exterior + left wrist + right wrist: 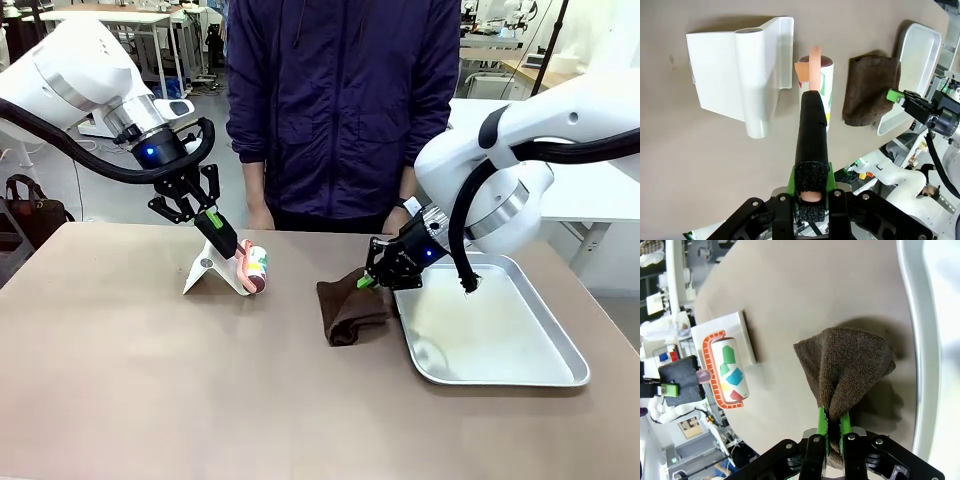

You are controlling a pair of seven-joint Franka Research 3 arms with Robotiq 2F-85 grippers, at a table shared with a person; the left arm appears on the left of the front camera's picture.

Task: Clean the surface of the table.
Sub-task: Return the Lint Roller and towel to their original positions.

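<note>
I have both tools gripped over the table (pixel 150 380). My left gripper (pixel 222 243) is closed on the lint roller (pixel 252 270) handle, beside its white stand (pixel 205 268). My right gripper (pixel 372 280) pinches the brown cloth (pixel 350 310), left of the tray (pixel 560 345). I think putting the roller back comes next: set it on its stand, then open both grippers.

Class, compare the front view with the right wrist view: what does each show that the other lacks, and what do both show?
Front view alone: the person standing at the far side of the table, and the whole tray.

Right wrist view alone: a close look at the right hand pinching a fold of the brown cloth between its green pads.

Both: the cloth, the patterned lint roller gripped by the left hand, its white stand, and the tabletop.
</note>
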